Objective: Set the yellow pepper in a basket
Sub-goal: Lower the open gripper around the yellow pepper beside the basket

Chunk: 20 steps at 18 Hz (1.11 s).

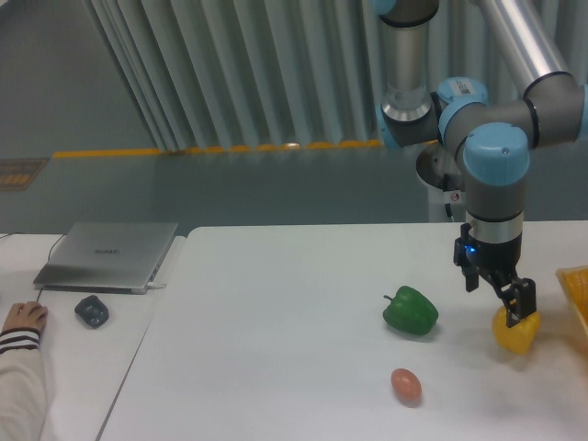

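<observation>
Honestly, the risky bit looks like the grip itself: the gripper (pixel 511 308) is still well above the yellow pepper (pixel 514 334), and the one dark finger I can make out overlaps the pepper's upper edge in the view, but the jaws are neither clamped on it nor parked around it. That pepper is glossy and lobed, so if the pads only catch a rounded shoulder my guess is it could squirt out or roll the moment the arm lifts. Second worry is the basket (pixel 576 287), which only peeks in at the frame's 3 o'clock edge, just beside the pepper; a low sideways carry could clip its latticed rim and knock the pepper loose or shove the basket. The green bell pepper (pixel 411 310) sits near, at about 9 o'clock from the yellow one, and the small reddish-orange egg-shaped thing (pixel 406 385) is off at roughly 8 o'clock, both apart from the gripper, so I doubt they get bumped unless the pepper escapes that way. As for pose, the arm comes in from the upper right, folds at the blue-capped joints, and the wrist hangs straight down with the tool pointing at the white table (pixel 276 349), but still too high for the fingers to reach the pepper.
</observation>
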Tool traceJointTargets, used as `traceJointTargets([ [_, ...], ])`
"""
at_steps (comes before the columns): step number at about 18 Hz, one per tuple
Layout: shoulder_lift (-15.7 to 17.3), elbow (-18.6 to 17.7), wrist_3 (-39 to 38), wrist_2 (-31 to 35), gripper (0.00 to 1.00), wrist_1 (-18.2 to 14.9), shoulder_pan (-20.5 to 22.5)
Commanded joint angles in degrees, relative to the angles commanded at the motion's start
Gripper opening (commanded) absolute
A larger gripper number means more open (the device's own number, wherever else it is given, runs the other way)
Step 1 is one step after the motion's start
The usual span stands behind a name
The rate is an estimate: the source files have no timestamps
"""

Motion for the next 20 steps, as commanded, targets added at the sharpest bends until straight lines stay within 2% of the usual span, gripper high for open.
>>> traceJointTargets([
  [9, -0.3, -0.3, -0.2, 0.1, 1.00, 0.1, -0.6],
  [14, -0.3, -0.7, -4.9, -0.1, 1.00, 0.6, -0.7],
  [18, -0.2, -3.9, -5.1, -0.1, 1.00, 5.0, -1.1],
  [20, -0.1, -4.7, -5.1, 0.0, 1.00, 5.6, -1.2],
])
